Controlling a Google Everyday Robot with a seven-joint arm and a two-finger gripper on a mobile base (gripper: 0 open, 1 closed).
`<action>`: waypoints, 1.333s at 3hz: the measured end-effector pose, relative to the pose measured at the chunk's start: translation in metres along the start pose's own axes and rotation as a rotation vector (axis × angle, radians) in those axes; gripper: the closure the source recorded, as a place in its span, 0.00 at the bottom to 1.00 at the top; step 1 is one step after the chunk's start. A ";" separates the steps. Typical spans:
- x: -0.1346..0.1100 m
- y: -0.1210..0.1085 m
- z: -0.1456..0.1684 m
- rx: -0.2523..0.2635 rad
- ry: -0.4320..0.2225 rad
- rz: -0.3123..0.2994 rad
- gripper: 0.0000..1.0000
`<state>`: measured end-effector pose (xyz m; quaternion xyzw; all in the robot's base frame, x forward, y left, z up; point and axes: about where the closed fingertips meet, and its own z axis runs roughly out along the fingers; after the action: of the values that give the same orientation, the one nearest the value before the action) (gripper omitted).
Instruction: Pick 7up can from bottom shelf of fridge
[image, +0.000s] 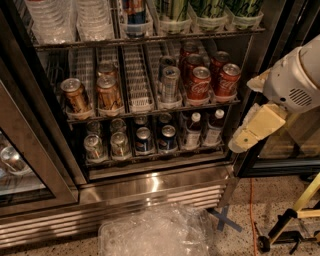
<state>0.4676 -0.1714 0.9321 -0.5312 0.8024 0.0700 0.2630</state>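
The fridge (150, 192) stands with its door open. On its bottom shelf (155, 156), two pale silver-green 7up cans stand in the left lanes, one at the far left (93, 146) and one beside it (119, 144), with more cans behind them. Two dark blue Pepsi cans (144, 140) and two small bottles (192, 130) stand to their right. My gripper (240, 144) hangs from the white arm (295, 80) at the right, outside the fridge, level with the bottom shelf and well to the right of the 7up cans. It holds nothing that I can see.
The rack above holds bronze cans (75, 95), a silver can (170, 82) and red Coca-Cola cans (200, 82). A glass door (30, 165) stands at the left. Crumpled clear plastic (155, 232) lies on the floor in front. A blue tape cross (225, 219), an orange cable (251, 210) and a yellow-black stand (290, 220) are at the lower right.
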 end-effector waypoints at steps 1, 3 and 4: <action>0.000 0.000 0.000 0.000 0.000 0.000 0.00; -0.029 0.028 0.072 -0.140 -0.245 0.080 0.00; -0.059 0.063 0.118 -0.207 -0.399 0.205 0.00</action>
<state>0.4705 -0.0506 0.8505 -0.4469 0.7728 0.2816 0.3517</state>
